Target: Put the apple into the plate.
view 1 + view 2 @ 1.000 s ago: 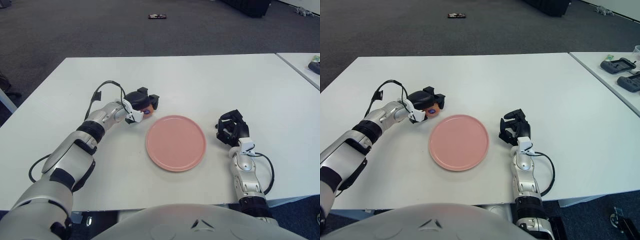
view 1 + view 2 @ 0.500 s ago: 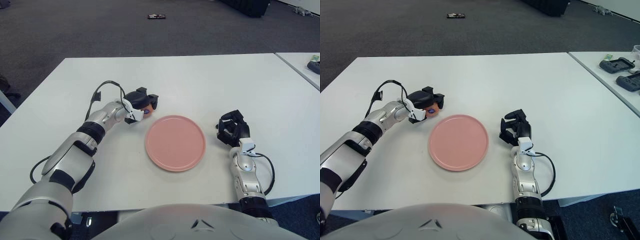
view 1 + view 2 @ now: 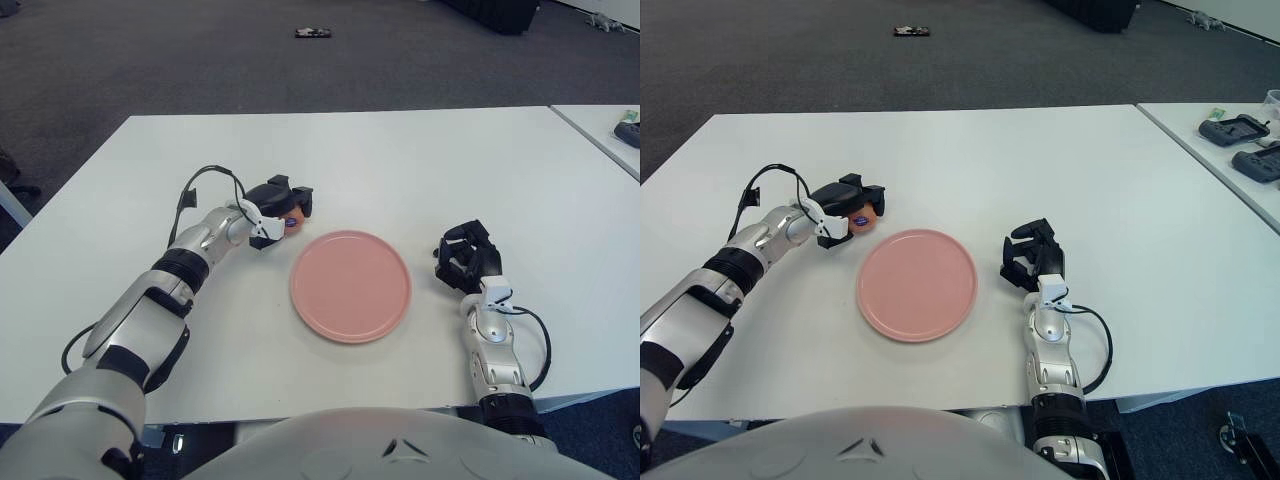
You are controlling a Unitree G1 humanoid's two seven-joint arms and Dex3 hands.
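Observation:
A small reddish apple (image 3: 294, 218) with a blue sticker sits in my left hand (image 3: 276, 207), whose black fingers are curled over it just past the far-left rim of the pink plate (image 3: 351, 285). The apple is mostly hidden by the fingers. The plate lies bare on the white table (image 3: 400, 160), in front of me. My right hand (image 3: 464, 256) shows to the right of the plate, fingers curled, holding nothing.
A second white table (image 3: 1230, 150) stands to the right with dark controllers (image 3: 1232, 130) on it. A small dark object (image 3: 313, 33) lies on the grey carpet beyond the table. A black cable (image 3: 205, 180) loops above my left forearm.
My left hand with the apple has barely moved. The right hand has stayed in place.

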